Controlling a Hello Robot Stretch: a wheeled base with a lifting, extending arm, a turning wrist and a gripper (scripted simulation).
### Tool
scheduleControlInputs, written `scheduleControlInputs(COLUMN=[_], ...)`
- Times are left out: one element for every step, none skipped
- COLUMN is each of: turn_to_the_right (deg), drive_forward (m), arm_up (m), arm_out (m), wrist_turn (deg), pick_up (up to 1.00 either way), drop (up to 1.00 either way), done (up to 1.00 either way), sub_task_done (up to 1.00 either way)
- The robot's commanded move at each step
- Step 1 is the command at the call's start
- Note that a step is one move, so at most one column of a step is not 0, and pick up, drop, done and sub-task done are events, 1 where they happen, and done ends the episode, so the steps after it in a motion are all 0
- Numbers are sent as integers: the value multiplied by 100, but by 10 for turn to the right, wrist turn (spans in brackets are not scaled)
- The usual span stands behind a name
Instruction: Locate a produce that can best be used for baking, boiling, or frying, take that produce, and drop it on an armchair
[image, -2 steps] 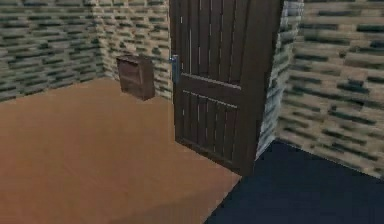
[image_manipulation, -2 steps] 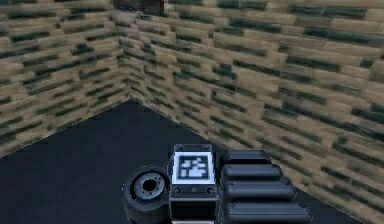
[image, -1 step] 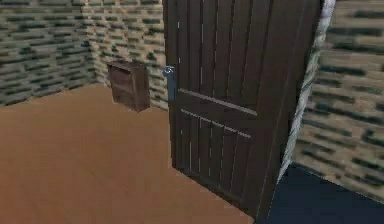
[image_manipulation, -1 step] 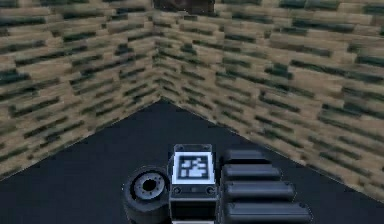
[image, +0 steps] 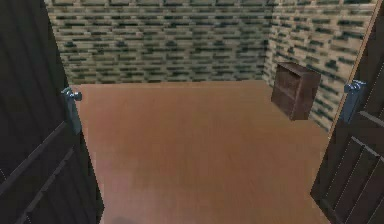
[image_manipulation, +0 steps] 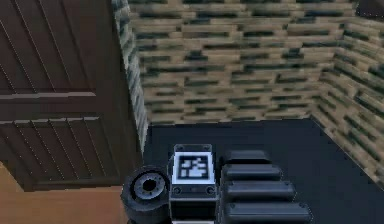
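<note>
At the arm side view's bottom edge the arm's dark stepped bar (image_manipulation: 255, 185) lies drawn in, with a white marker square (image_manipulation: 195, 165) at its end. Left of the marker sits the gripper's (image_manipulation: 150, 192) dark round body, low over the dark floor. I cannot make out its far end, so I cannot tell whether it holds anything.
Ahead, two dark panelled doors (image: 35, 120) (image: 355, 150) with metal handles frame a doorway onto a brown floor (image: 190, 140). Brick walls (image: 160, 40) enclose that room. A small dark wooden cabinet (image: 296, 90) stands against the wall on the right. A dark door (image_manipulation: 60, 90) stands close at the arm side view's left.
</note>
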Motion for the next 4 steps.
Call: scheduleControlInputs(turn_to_the_right=[-30,0,0,-450], drive_forward=[0,100,50,0], arm_up=[0,0,0,0], arm_out=[0,0,0,0], wrist_turn=[0,0,0,0], pick_up=[0,0,0,0], drop=[0,0,0,0], done=[0,0,0,0], sub_task_done=[0,0,0,0])
